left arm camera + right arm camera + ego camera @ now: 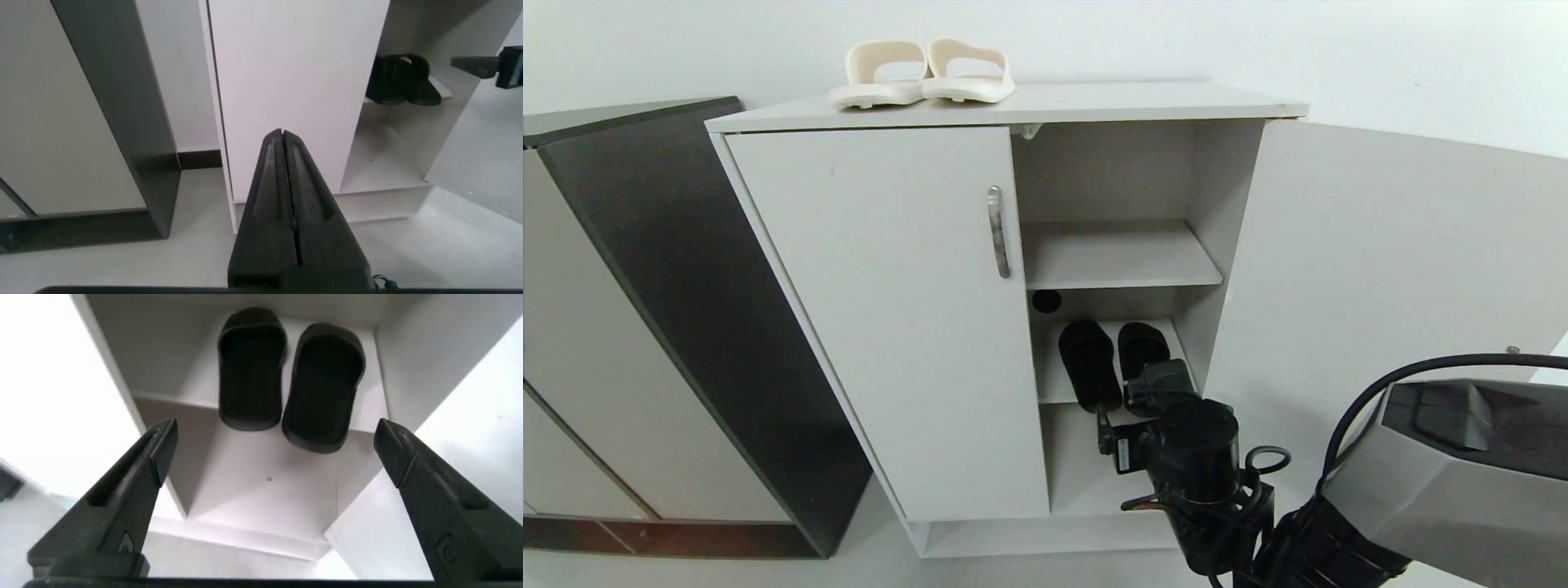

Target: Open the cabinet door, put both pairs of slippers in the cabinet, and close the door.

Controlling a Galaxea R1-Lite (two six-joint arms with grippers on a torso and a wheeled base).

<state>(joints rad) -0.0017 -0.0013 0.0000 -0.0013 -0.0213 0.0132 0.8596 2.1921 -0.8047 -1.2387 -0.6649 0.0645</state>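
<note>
A white cabinet [882,327] stands ahead, its left door shut and its right door [1380,286] swung wide open. A black pair of slippers [1111,359] lies on the middle shelf, heels at the shelf's front edge [290,376]. On the cabinet's top sits a cream pair of slippers [923,73]. My right gripper [276,433] hangs open just in front of the black pair, a little below them, holding nothing [1147,392]. My left gripper [282,135] is shut and empty, low before the closed left door.
A dark-sided cabinet [686,310] stands close on the left. The closed door carries a metal handle [998,233]. The upper shelf [1119,257] and the bottom compartment [1086,465] hold nothing. Bare floor lies in front.
</note>
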